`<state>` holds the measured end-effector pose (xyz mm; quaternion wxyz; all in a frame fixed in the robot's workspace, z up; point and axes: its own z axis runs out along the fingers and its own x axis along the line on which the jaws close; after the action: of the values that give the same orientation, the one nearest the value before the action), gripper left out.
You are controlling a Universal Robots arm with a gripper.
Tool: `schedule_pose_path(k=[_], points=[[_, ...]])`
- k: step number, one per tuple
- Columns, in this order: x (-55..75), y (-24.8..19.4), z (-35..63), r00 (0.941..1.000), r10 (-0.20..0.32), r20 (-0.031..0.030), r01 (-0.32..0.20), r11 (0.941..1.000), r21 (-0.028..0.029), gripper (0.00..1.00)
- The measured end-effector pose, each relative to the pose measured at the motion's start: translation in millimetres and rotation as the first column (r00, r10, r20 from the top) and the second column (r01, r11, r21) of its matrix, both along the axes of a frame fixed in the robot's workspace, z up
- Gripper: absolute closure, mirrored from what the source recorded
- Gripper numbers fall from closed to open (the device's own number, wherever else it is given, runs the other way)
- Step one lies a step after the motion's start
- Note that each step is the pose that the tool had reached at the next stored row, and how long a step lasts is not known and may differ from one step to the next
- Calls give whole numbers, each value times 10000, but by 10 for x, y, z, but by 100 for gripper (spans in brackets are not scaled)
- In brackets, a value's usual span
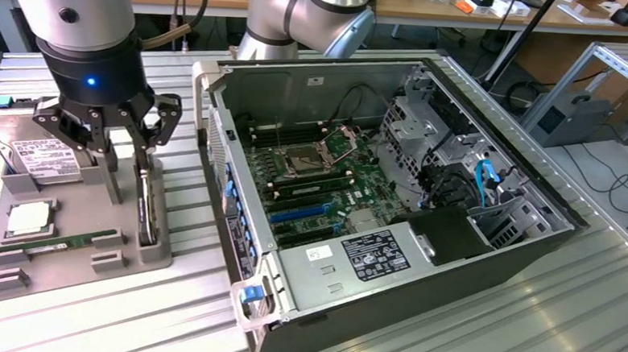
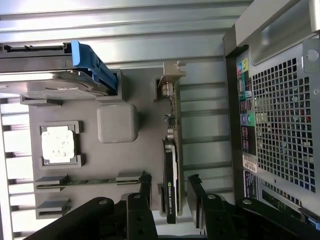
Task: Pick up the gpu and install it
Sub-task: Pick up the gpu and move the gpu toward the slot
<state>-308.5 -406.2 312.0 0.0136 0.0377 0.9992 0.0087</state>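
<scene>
Exterior view, gpu: one, standing on edge in a slot of the grey tray, along the tray's side nearest the case; not yet in the case.
Gripper: one, lowered over the gpu's far end, jaws apart, one finger on each flank of the card.
Wrist view, grip: two black fingers straddling the gpu, a gap showing on both sides, no contact seen.
Tray load: four parts, one of each: hard drive with white label, CPU, RAM stick, gpu; one raised grey block between hard drive and gpu.
Case: one, lying open just beside the tray on the exterior view's right, motherboard facing up; one blue slot on the board, blue cables by the drive cage.
Hidden or cut off: gpu's far end behind the fingers in the exterior view; hard drive's upper corner behind the gripper; hard drive and case rear grille both cropped in the wrist view; lettering on the gpu's edge not legible in the exterior view.
Around: slatted metal table under tray and case; grey arm joints, benches and loose cables behind.
In the way: case's raised near wall between gpu and motherboard.
</scene>
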Motion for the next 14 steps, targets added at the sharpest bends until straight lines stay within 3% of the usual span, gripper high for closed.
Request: schedule_pose_path(k=[14], points=[[21,0,-49,10000,0,-1,0,10000,-30,58]])
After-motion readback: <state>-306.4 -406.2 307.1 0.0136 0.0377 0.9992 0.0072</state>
